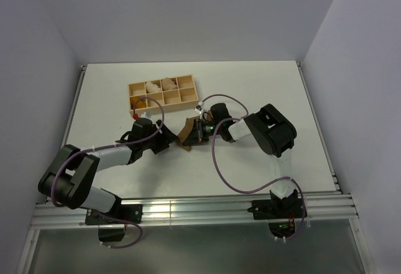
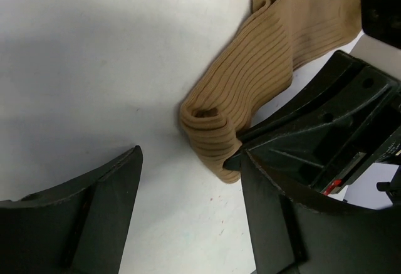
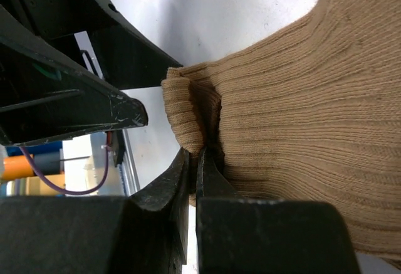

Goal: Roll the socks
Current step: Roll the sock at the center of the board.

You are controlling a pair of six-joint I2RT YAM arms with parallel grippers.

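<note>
A tan-brown ribbed sock [image 1: 187, 125] lies on the white table between my two grippers, its near end curled into a small roll [image 2: 210, 126]. I cannot tell a second sock apart from it, and no striped cuff shows. My right gripper [image 3: 195, 155] is shut on a fold of the sock [image 3: 301, 98] at the rolled end; in the top view it [image 1: 194, 133] is at the sock's right side. My left gripper [image 2: 188, 167] is open and empty, with the roll just beyond its fingertips. In the top view it [image 1: 168, 137] is left of the sock.
A wooden compartment tray [image 1: 133, 88] stands at the back, with pale rolled bundles [image 1: 152, 88] in some cells. The right gripper's black body [image 2: 326, 136] is close against my left gripper's right finger [image 2: 282, 224]. Purple cables loop over the table.
</note>
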